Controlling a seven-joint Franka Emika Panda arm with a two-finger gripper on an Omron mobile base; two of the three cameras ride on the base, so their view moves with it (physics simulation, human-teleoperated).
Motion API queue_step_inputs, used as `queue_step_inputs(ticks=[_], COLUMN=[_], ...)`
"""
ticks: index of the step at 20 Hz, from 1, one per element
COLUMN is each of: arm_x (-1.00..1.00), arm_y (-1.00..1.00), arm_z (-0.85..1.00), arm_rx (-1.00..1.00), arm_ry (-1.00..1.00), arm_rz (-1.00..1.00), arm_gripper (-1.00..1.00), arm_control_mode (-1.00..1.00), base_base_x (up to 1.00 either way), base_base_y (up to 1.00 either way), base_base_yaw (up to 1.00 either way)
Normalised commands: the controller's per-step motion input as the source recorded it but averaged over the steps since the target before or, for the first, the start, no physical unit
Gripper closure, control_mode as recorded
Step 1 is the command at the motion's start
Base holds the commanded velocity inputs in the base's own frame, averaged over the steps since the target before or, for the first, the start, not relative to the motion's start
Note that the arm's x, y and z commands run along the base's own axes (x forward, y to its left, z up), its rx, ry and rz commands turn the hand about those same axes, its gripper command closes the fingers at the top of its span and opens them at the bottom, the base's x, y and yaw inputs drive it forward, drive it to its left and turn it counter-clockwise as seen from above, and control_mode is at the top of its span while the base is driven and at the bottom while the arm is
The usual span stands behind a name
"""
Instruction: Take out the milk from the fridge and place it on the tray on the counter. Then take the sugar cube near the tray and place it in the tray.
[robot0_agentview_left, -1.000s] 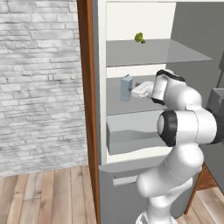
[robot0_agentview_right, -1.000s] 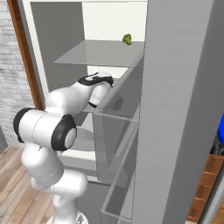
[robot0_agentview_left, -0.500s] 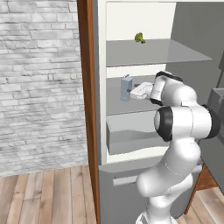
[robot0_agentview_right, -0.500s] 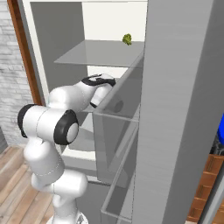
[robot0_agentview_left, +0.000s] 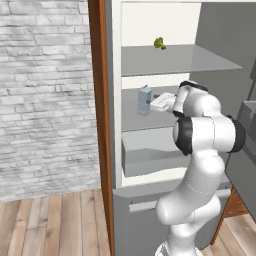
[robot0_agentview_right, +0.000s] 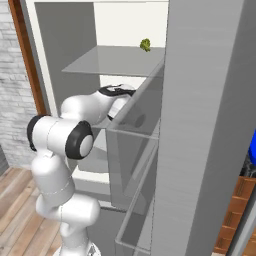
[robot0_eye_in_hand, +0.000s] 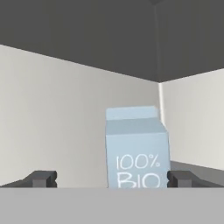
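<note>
The two dark fingertips (robot0_eye_in_hand: 43, 178) stand spread as wide as they go, one low at 8 o'clock and the other low at 4 o'clock in the hand view, with nothing between them yet. The gripper (robot0_eye_in_hand: 109, 180) is empty and points into the fridge (robot0_agentview_left: 150, 30), level with its middle shelf.

The milk (robot0_eye_in_hand: 136, 148) stands upright on that shelf, its long axis vertical and its printed face toward the hand. From the fingers it lies straight ahead and a little toward 3 o'clock of the midline: its right edge sits just beside the right fingertip, while a wide gap is left on the left side. Behind it are the white back wall and the corner of the fridge.

In the left base view the carton (robot0_agentview_left: 144, 100) is at 9 o'clock of the white hand, near it but apart. A small green item (robot0_agentview_left: 159, 43) rests on the shelf above, well clear.

As a judgement, the reach is under way and the grasp not yet made; the hand likely needs to shift slightly toward 3 o'clock, then advance so the carton sits between the fingers
</note>
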Motion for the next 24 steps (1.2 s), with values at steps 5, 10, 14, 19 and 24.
queue_step_inputs(ticks=[5, 10, 14, 19, 24], arm_x=[0.16, 0.16, 0.05, 0.07, 0.05], arm_y=[0.00, 0.02, 0.20, 0.21, 0.01], arm_z=[0.00, 0.00, 0.00, 0.00, 0.00], arm_rx=[0.00, 0.00, 0.00, 0.00, 0.00], arm_ry=[0.00, 0.00, 0.00, 0.00, 0.00], arm_rz=[0.06, 0.07, 0.06, 0.06, 0.03], arm_gripper=[-1.00, -1.00, -1.00, -1.00, -1.00], arm_control_mode=[-1.00, -1.00, -1.00, -1.00, -1.00], base_base_x=[0.00, 0.00, 0.00, 0.00, 0.00], base_base_y=[0.00, 0.00, 0.00, 0.00, 0.00], base_base_yaw=[0.00, 0.00, 0.00, 0.00, 0.00])
